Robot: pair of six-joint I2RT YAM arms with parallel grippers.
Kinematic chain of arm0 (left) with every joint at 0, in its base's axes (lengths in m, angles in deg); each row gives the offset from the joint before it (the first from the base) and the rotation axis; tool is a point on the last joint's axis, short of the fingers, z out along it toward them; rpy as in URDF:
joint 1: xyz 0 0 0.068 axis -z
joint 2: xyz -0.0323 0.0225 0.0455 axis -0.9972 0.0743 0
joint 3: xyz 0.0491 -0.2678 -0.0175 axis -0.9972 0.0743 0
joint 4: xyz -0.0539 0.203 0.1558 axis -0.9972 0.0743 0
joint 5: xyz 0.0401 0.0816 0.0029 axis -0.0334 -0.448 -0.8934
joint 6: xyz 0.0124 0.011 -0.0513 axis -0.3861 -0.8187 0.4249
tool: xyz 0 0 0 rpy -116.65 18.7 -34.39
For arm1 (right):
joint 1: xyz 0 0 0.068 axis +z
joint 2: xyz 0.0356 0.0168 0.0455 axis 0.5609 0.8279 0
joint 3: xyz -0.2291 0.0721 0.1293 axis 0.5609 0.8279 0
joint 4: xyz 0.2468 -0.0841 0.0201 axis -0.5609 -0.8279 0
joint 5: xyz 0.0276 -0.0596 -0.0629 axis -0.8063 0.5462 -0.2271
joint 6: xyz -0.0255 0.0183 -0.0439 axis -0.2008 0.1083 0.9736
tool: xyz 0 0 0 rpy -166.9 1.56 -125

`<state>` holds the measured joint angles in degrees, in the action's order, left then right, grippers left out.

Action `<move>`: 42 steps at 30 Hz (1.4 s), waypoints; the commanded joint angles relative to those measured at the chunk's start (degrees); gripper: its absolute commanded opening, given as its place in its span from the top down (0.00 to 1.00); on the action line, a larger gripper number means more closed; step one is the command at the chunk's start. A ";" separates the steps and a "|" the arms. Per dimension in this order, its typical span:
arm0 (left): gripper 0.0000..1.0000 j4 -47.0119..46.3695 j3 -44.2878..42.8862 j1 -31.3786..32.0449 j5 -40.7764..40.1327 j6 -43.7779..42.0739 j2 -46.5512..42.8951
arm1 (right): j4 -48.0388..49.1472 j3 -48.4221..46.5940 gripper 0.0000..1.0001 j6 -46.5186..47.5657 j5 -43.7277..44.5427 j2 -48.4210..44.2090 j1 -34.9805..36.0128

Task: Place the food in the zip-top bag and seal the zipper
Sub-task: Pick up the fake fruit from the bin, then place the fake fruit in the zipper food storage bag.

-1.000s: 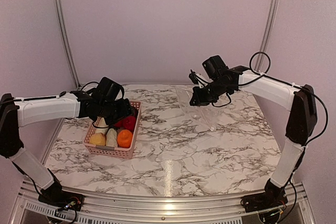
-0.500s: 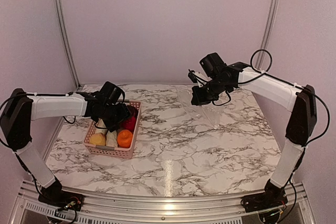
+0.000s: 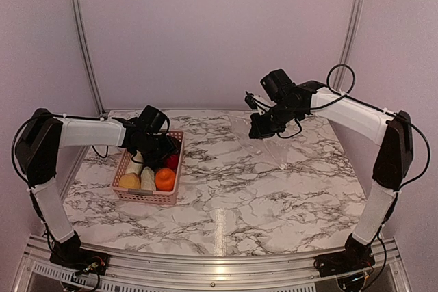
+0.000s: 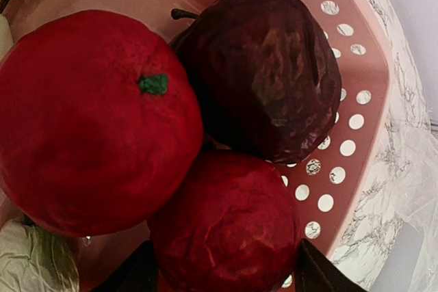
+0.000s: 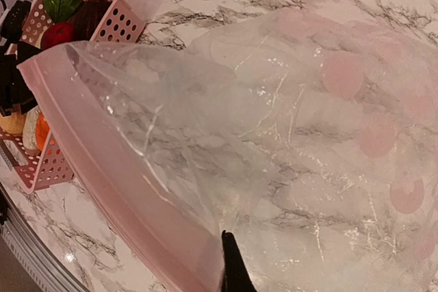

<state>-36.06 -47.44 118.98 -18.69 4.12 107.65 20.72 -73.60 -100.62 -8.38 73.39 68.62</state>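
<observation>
Bag (image 5: 274,135) - clear, crinkly - sits right of centre in the overhead view, above the marble table (image 3: 239,189). Its zipper (image 5: 116,176) edge is pinched by the closed right gripper (image 3: 256,130). The food lies in the pink basket (image 3: 171,162) at left centre, orange (image 3: 163,180) nearest. The left gripper (image 4: 229,275) is down among it, fingers flanking a red piece (image 4: 226,230) beside the dark brown piece (image 4: 267,66) - squeezing or not, cannot tell.
</observation>
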 commanded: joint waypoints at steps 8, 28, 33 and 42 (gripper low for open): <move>0.44 2.63 -0.48 -0.27 -4.73 -3.57 -7.95 | 1.20 -0.67 1.00 0.25 1.30 -3.15 0.25; 0.55 -8.63 4.04 6.12 0.31 -17.55 -25.27 | 2.47 -1.48 1.00 -2.27 -0.94 -2.96 0.71; 0.56 -13.12 -2.86 10.93 5.20 -20.06 -20.19 | 3.13 -1.96 1.00 -3.62 -1.78 -2.43 1.28; 0.58 -21.01 -7.61 15.10 12.29 -22.00 -14.19 | 2.67 -5.97 1.00 -7.50 -3.52 -1.38 1.43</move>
<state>-52.72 -52.55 133.14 -9.88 -15.53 91.57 22.66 -75.57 -105.23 -10.48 71.97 69.45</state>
